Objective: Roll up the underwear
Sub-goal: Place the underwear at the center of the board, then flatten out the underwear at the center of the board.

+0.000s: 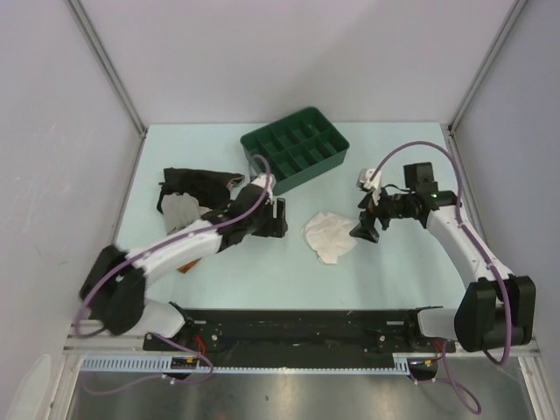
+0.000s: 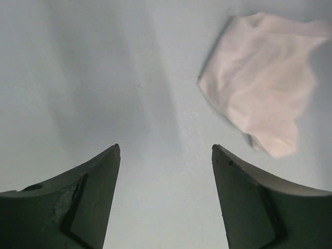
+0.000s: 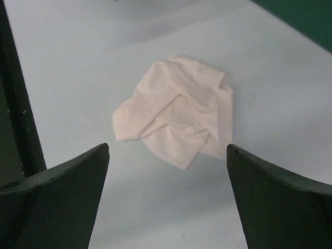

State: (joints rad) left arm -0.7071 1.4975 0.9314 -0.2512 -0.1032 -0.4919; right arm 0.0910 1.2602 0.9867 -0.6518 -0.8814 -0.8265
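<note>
The underwear [image 1: 331, 236] lies on the table [image 1: 394, 271], touching nothing else. The compartment tray [image 1: 311, 173] stands behind the underwear and slightly to its left, and a heap of other garments [image 1: 197, 188] lies well to its left. The left gripper [image 1: 278, 219] is just left of the underwear and the right gripper [image 1: 365, 229] just right of it, neither touching it.

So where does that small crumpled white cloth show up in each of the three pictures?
Top external: the small crumpled white fabric underwear lies near the centre, slightly right.
Left wrist: the underwear fills the upper right.
Right wrist: the underwear sits in the middle.
Shared landmark: the pale blue tabletop beneath it, in all three.
</note>
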